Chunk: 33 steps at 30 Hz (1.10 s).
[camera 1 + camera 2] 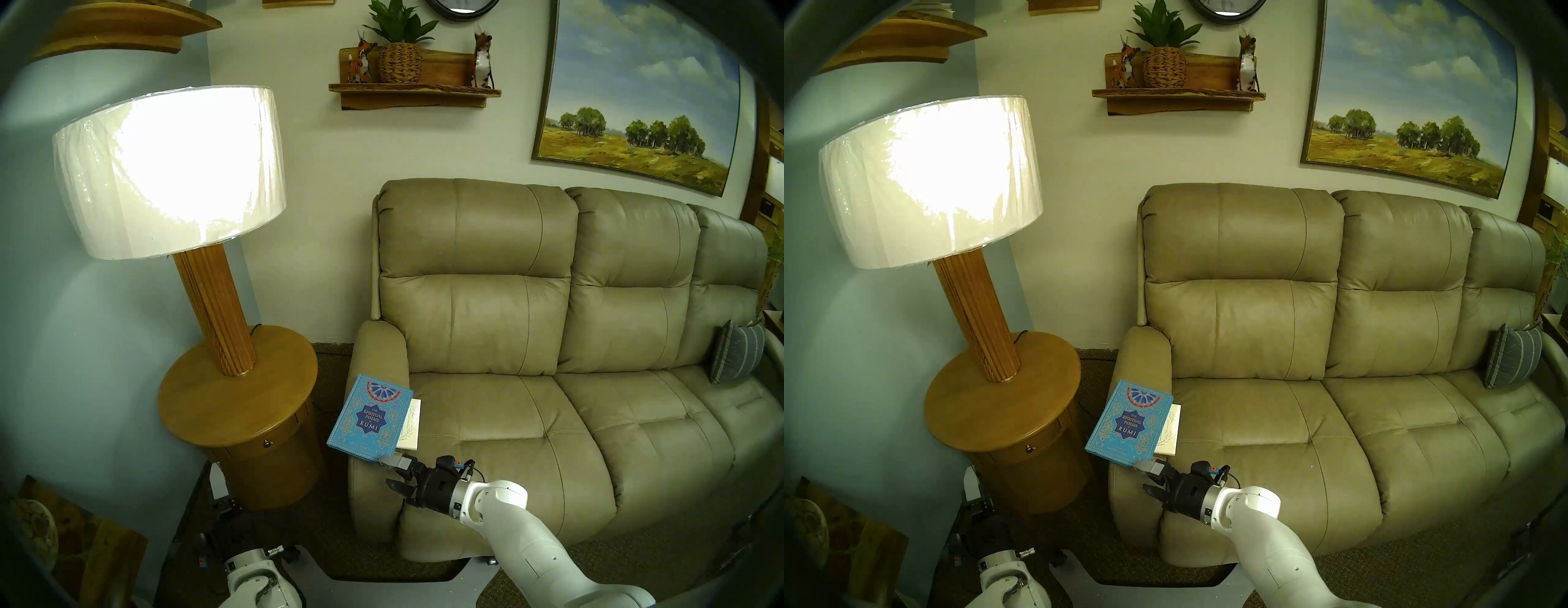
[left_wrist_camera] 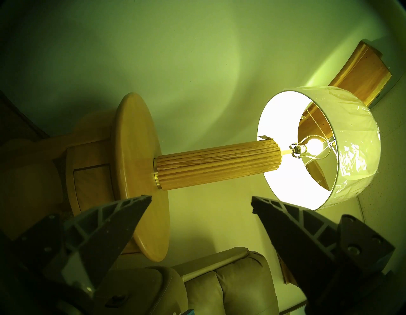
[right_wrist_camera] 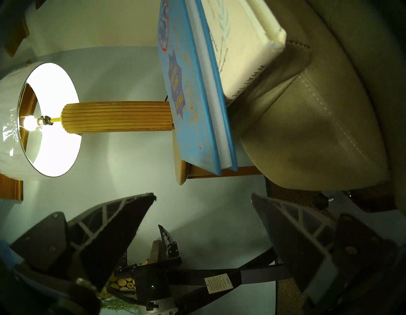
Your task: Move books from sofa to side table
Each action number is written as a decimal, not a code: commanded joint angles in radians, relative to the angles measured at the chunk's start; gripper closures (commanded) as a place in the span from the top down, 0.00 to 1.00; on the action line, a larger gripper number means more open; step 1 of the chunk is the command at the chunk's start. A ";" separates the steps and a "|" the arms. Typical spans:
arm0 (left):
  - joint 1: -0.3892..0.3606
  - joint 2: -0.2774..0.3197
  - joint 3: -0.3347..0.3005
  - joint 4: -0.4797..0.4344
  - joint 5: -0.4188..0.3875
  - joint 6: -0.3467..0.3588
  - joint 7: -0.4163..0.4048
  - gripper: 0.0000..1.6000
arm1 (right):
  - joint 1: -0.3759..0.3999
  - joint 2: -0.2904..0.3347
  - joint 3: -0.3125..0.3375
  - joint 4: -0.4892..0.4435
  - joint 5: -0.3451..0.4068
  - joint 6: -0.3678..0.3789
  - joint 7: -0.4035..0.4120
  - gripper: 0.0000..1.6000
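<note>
A blue hardcover book (image 1: 369,418) (image 3: 191,99) lies on the beige sofa's (image 1: 509,424) left arm, on top of a cream book (image 1: 412,424) (image 3: 241,44). Its left edge juts out past the arm toward the round wooden side table (image 1: 229,407) (image 2: 136,154). My right gripper (image 1: 387,472) (image 3: 203,195) is open, just short of the blue book's near corner, and holds nothing. My left gripper (image 2: 202,199) is open and empty. It sits a little above table-top height in front of the side table and points level toward the lamp.
A tall lit lamp (image 1: 169,170) with a wooden post stands on the back half of the side table; the front half of its top is bare. A grey striped cushion (image 1: 736,352) leans at the sofa's right end. Wooden shelves hang on the walls.
</note>
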 commanded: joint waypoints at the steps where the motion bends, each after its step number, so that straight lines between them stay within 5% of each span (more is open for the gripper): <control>1: 0.000 -0.001 0.000 -0.009 0.001 0.002 -0.006 1.00 | 0.096 -0.032 0.014 0.046 0.014 -0.032 0.005 1.00; 26: 0.001 -0.005 -0.004 -0.009 0.006 0.005 -0.005 1.00 | 0.256 -0.089 0.051 0.276 0.033 -0.101 0.059 0.99; 29: 0.001 -0.005 -0.004 -0.009 0.007 0.005 -0.004 1.00 | 0.274 -0.085 0.042 0.302 0.025 -0.090 0.067 0.83; 30: 0.001 -0.005 -0.004 -0.010 0.007 0.005 -0.004 1.00 | 0.278 -0.083 0.039 0.310 0.023 -0.090 0.069 0.62; 33: 0.001 -0.006 -0.005 -0.010 0.008 0.006 -0.004 1.00 | 0.281 -0.073 0.027 0.329 0.016 -0.084 0.084 0.46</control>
